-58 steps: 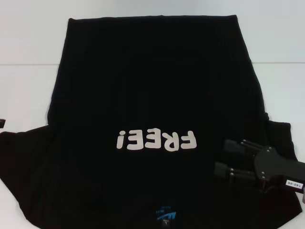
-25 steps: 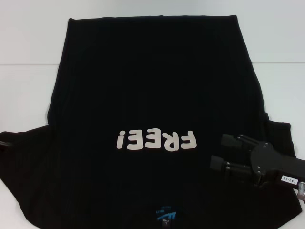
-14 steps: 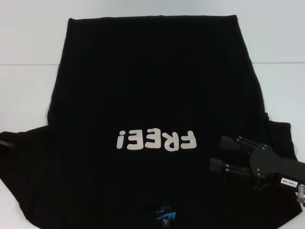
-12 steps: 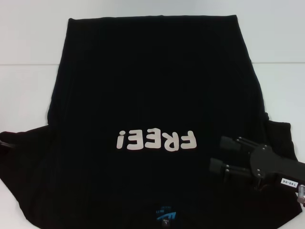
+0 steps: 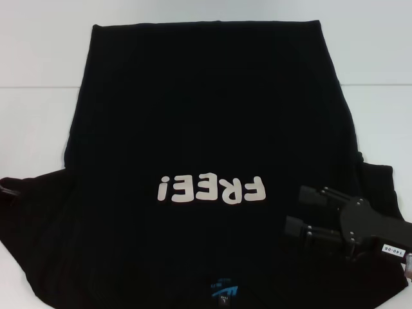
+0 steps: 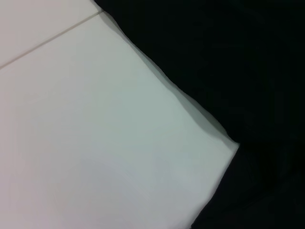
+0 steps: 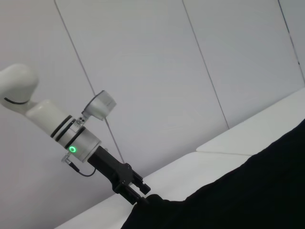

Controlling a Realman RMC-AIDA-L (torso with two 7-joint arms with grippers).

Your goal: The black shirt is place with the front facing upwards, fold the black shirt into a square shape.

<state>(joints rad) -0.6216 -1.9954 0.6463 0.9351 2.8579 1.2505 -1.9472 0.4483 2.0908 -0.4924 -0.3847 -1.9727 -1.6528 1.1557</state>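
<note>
The black shirt (image 5: 206, 116) lies spread flat on the white table, front up, with its white "FREE!" letters (image 5: 211, 189) and blue neck label (image 5: 223, 293) near the front edge. My right gripper (image 5: 302, 211) is over the shirt's right shoulder area, beside the letters, open with nothing between its fingers. The right wrist view shows my left gripper (image 7: 137, 194) at the edge of the shirt (image 7: 238, 200) on the far side. In the head view only a sliver of it (image 5: 5, 191) shows by the left sleeve. The left wrist view shows the shirt's edge (image 6: 228, 62) on the table.
The white table (image 5: 38, 122) has a seam line running across it behind the sleeves. The shirt's hem reaches toward the far edge. Grey wall panels (image 7: 167, 71) stand behind the table.
My right gripper has shifted a little left over the shirt and stays open. At the left edge, my left gripper has come down to the left sleeve. The shirt has not moved.
</note>
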